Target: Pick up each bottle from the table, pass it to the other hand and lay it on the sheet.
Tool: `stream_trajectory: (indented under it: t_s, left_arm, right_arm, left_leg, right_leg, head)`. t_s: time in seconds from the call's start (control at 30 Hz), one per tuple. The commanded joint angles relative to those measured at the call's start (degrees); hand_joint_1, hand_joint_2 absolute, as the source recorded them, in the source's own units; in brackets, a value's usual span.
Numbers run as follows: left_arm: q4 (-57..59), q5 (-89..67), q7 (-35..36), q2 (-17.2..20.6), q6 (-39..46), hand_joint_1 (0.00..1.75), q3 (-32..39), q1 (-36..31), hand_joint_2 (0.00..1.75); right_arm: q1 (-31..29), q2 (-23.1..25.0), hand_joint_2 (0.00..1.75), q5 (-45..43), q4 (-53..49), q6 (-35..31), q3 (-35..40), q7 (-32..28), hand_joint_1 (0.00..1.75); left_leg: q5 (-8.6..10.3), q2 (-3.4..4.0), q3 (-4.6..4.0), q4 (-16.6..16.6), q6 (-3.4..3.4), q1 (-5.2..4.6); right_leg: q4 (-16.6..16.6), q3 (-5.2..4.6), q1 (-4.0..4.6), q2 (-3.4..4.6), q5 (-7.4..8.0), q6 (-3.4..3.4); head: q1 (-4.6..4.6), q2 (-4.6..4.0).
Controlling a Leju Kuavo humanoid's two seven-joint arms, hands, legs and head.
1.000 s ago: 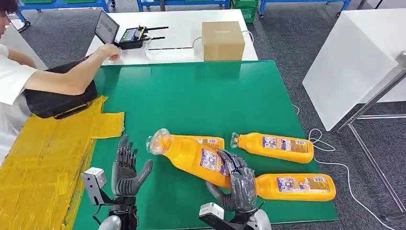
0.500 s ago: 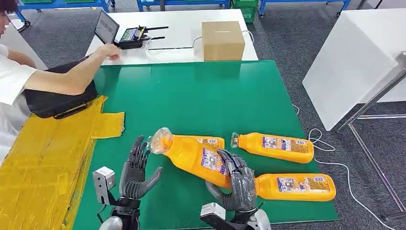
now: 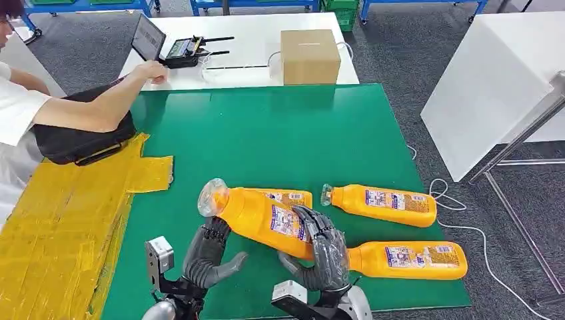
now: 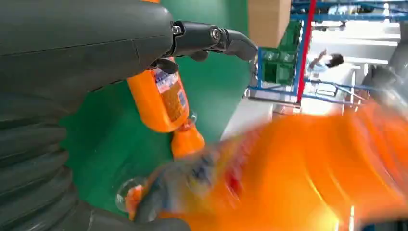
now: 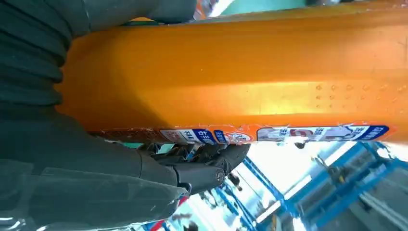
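Four bottles: one is lifted, three lie on the green table (image 3: 280, 133).
Step in hand: the hand-over; I judge it about to begin, not yet made.
Right hand (image 3: 320, 257): fingers wrapped round the lower body of the held bottle (image 3: 256, 213), carrying it above the table.
Left hand (image 3: 208, 250): empty, fingers spread and a little curled, just beside the held bottle's neck end, palm toward it; whether a fingertip touches the bottle I cannot tell.
Held bottle, heading: long axis runs slantwise across the head view, clear cap end toward the yellow sheet (image 3: 60, 220), base toward the right hand.
Where it is: over the near part of the table, in front of the bottle behind it (image 3: 290, 198), between the two hands.
Other bottles: far right bottle (image 3: 383, 203) and near right bottle (image 3: 410, 260) lie flat, caps pointing left.
Next move calls for: the left hand to close firmly on the upper body before the right hand lets go; the bottle looks smooth and may slip.
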Motion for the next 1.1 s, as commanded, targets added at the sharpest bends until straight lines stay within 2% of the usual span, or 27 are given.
stream_trajectory:
  t_s: [0.03, 0.4, 0.53, 0.7, 0.87, 1.07, 1.1]
  left_arm:
    - [3.26, -0.16, 1.08, 0.98, -0.89, 0.00, -3.93, -4.28, 1.75]
    - [4.76, 2.25, 1.72, 0.49, -1.04, 0.00, -2.94, -5.57, 1.75]
    - [6.18, 4.94, 2.53, 0.14, 0.23, 0.00, -1.07, -6.98, 1.75]
    - [8.66, 5.44, 2.64, -0.31, 1.30, 0.00, -0.19, -8.12, 1.75]
    - [12.36, -0.41, 2.58, -1.01, 10.75, 0.00, -0.56, -9.76, 1.75]
    - [13.39, -0.91, 2.44, -1.56, 12.75, 0.03, 0.01, -10.00, 1.75]
    - [13.36, -0.79, 2.10, -1.77, 13.32, 1.62, 0.44, -9.92, 1.75]
  right_arm:
    - [-8.70, 4.56, 1.75, 1.26, 21.50, 0.95, -1.65, -1.30, 1.75]
    - [-12.47, 5.53, 1.75, 4.70, 28.26, 2.60, 7.01, -2.18, 1.75]
    - [-13.81, 5.65, 1.75, 6.53, 32.28, 1.06, 12.02, -3.97, 1.75]
    - [-14.27, 5.28, 1.75, 7.63, 32.65, -1.42, 15.53, -5.44, 1.75]
    - [-13.95, 4.27, 1.75, 6.63, 30.44, -3.24, 16.69, -4.64, 1.75]
    - [-13.76, 4.01, 1.75, 5.95, 29.64, -3.48, 16.69, -4.73, 1.75]
    - [-13.78, 3.97, 1.75, 5.81, 29.44, -3.59, 16.76, -4.60, 1.75]
  left_leg:
    - [0.08, -0.07, 0.15, -0.15, -0.04, 0.03]
    - [0.03, -0.04, 0.13, -0.11, -0.03, 0.05]
    - [0.05, -0.06, 0.12, -0.12, -0.04, 0.04]
    - [0.05, -0.14, 0.07, -0.09, -0.04, 0.04]
    - [0.05, -0.22, 0.15, -0.10, -0.04, 0.04]
    - [0.05, -0.21, 0.09, -0.06, -0.04, 0.04]
    - [0.06, -0.25, 0.06, -0.06, -0.03, 0.01]
  right_leg:
    - [-0.19, 0.18, 0.03, -0.09, 0.09, 0.05]
    - [-0.12, 0.14, 0.06, -0.05, 0.03, 0.05]
    - [-0.13, 0.14, 0.05, -0.08, 0.04, 0.05]
    - [-0.09, 0.09, 0.04, -0.15, 0.00, 0.03]
    - [-0.12, 0.13, 0.06, -0.24, -0.03, 0.04]
    - [-0.09, 0.05, 0.06, -0.23, -0.01, 0.05]
    - [-0.07, 0.03, 0.04, -0.26, -0.03, 0.04]
  head:
    - [0.00, 0.00]
    - [0.00, 0.00]
    - [-0.02, 0.00]
    - [0.00, 0.00]
    - [0.00, 0.00]
    - [0.00, 0.00]
    - [0.02, 0.00]
